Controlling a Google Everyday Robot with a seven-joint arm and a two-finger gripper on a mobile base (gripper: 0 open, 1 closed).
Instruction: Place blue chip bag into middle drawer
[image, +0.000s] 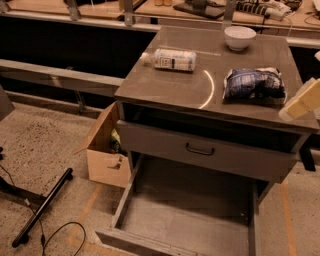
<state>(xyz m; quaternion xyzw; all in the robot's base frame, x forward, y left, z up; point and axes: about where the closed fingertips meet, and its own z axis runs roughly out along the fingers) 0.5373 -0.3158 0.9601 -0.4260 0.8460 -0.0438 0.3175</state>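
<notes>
The blue chip bag (254, 84) lies flat on the right side of the grey cabinet top (170, 82), crinkled, with white print. The middle drawer (185, 225) is pulled out low at the front, and its bare grey floor holds nothing. My gripper (300, 102) shows as a pale cream part at the right edge of the view. It is just right of the bag, at the cabinet's front right corner, and does not touch the bag. Most of it is cut off by the frame.
A clear white-labelled bottle (170, 59) lies on its side at the top's back left. A white bowl (239, 37) stands at the back right. A shut drawer front with a black handle (200, 149) sits above the open drawer. A cardboard box (104, 150) and a black pole (42, 207) are on the floor to the left.
</notes>
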